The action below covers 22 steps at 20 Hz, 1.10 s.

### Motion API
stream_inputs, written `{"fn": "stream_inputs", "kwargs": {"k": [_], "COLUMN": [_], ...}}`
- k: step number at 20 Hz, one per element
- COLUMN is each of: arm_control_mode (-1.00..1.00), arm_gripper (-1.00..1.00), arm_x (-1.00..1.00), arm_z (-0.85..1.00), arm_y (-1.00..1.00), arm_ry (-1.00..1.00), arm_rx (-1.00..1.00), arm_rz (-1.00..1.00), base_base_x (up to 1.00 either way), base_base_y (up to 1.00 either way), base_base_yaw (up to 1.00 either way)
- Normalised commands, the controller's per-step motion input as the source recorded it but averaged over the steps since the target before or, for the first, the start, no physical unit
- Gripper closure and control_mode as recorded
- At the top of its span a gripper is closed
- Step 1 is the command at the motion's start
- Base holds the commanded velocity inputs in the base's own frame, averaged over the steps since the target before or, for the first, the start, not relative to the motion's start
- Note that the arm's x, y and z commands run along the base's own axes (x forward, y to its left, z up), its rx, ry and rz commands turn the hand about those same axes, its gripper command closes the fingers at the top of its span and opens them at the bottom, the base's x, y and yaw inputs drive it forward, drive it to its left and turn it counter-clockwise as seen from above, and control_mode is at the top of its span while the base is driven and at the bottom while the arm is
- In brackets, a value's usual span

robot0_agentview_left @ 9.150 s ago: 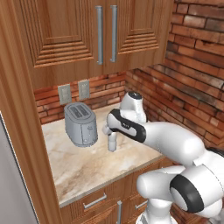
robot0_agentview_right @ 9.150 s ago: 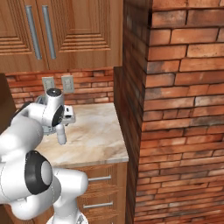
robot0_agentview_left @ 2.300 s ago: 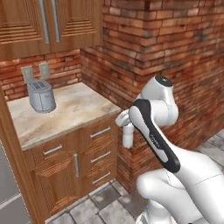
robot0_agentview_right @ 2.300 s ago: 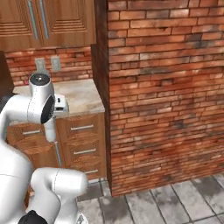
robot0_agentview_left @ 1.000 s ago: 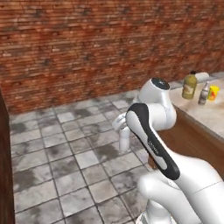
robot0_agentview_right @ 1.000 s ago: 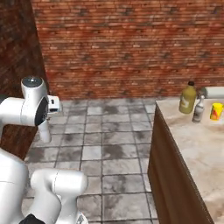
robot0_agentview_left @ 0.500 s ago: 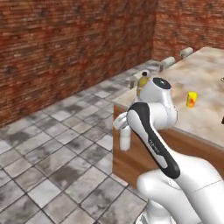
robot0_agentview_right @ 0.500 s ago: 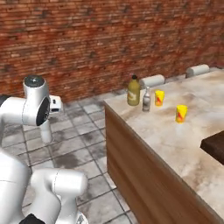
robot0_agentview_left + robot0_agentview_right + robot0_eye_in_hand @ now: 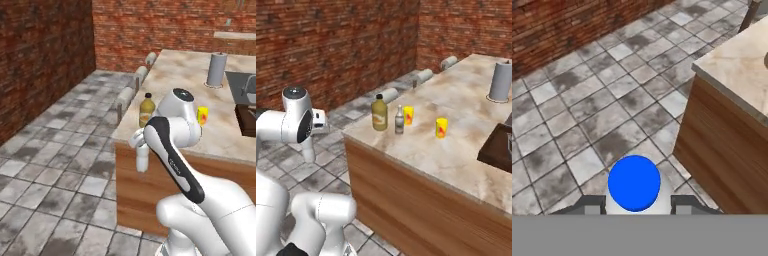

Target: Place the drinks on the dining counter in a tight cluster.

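Grey stone floor tiles and red brick walls surround the dining counter (image 9: 466, 150), my landmark. On its near corner I see the amber-yellow juice bottle (image 9: 379, 113) upright, with the grey-brown bottle (image 9: 399, 120) just beside it. Two yellow cups (image 9: 441, 127) stand further in along the top. Off the counter's corner, over the floor, my gripper (image 9: 637, 202) is pinched on the white blue-capped bottle (image 9: 634, 183), held upright.

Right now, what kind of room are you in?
Most likely a home kitchen with a dining island: a long marbled stone counter on a wood base, an inset dark sink, stools tucked along its far side, brick walls and a tiled floor.
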Motion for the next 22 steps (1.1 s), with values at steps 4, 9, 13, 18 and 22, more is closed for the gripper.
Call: {"fn": "stream_inputs", "kwargs": {"k": [4,9,13,18,22], "arm_control_mode": [1.0,1.0,1.0,1.0,1.0], "arm_gripper": [1.0,1.0,1.0,1.0,1.0], "arm_x": [0.0,0.0,0.0,0.0,0.0], "arm_z": [0.0,0.0,0.0,0.0,0.0], "arm_y": [0.0,0.0,0.0,0.0,0.0], "arm_ry": [0.0,0.0,0.0,0.0,0.0], "arm_rx": [0.0,0.0,0.0,0.0,0.0], "arm_rz": [0.0,0.0,0.0,0.0,0.0], "base_base_x": [0.27,0.36,0.66,0.64,0.38], "base_base_y": [0.32,0.18,0.12,0.0,0.21], "base_base_yaw": [-0.82,-0.87,-0.74,-0.21,-0.19]}}
